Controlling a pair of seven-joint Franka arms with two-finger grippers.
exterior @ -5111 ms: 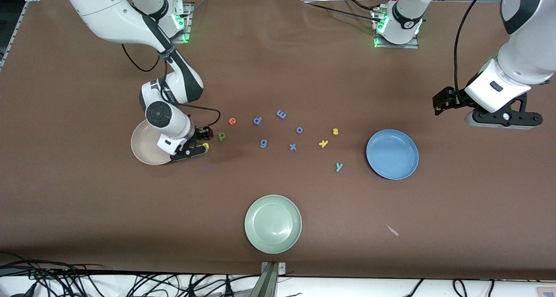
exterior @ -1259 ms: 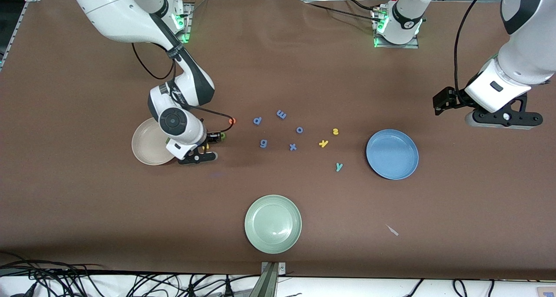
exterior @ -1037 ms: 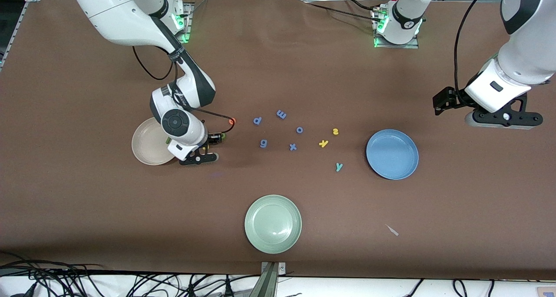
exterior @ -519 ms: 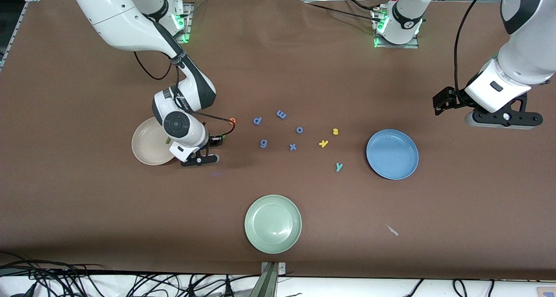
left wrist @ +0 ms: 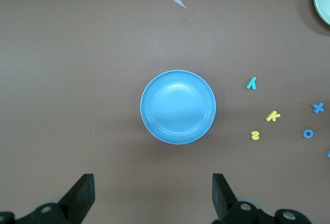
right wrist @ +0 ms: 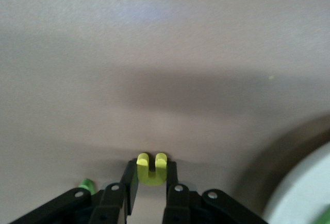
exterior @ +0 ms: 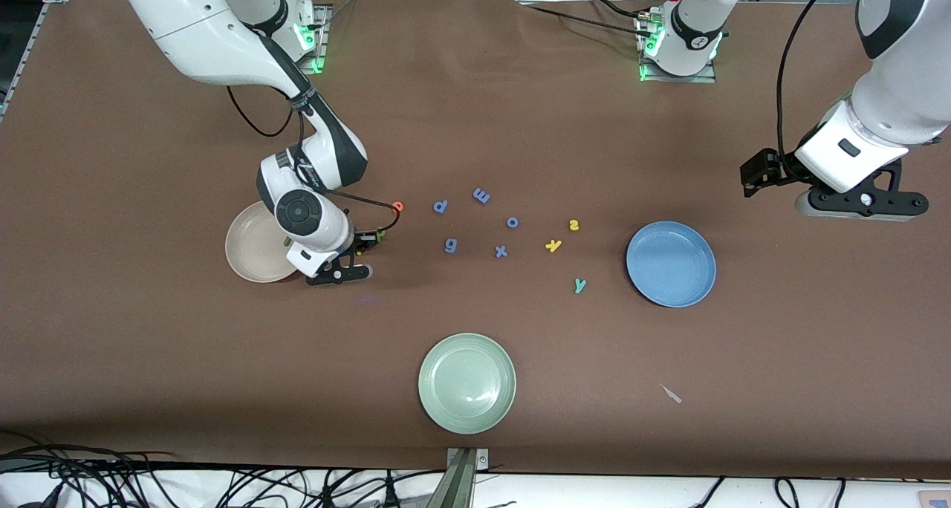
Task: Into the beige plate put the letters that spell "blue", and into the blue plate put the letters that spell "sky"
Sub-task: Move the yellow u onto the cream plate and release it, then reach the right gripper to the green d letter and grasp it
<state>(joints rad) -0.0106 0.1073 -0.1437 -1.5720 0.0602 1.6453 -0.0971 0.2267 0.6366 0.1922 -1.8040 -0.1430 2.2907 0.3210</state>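
My right gripper [exterior: 343, 264] is down at the table beside the beige plate [exterior: 249, 252], shut on the yellow u [right wrist: 151, 170], which stands between its fingers. The green b [exterior: 380, 233] lies just next to it and shows in the right wrist view [right wrist: 85, 185]. A thin green l [exterior: 285, 240] peeks out on the plate by the wrist. The orange e [exterior: 398, 206] lies close by. Yellow s [exterior: 573, 225], yellow k [exterior: 553, 245] and teal y [exterior: 580, 285] lie near the blue plate [exterior: 671, 264]. My left gripper [exterior: 854, 205] waits open above the table's left-arm end.
A pale green plate [exterior: 466, 382] sits near the front camera. Several periwinkle letters [exterior: 450, 246] are scattered between the e and the k. A small white scrap [exterior: 671, 394] lies toward the left arm's end. The beige plate's rim [right wrist: 304, 193] is close to the right fingers.
The right gripper's fingers have shut on the yellow u over the last second, after moving from the beige plate to the letter. The left arm has not moved.
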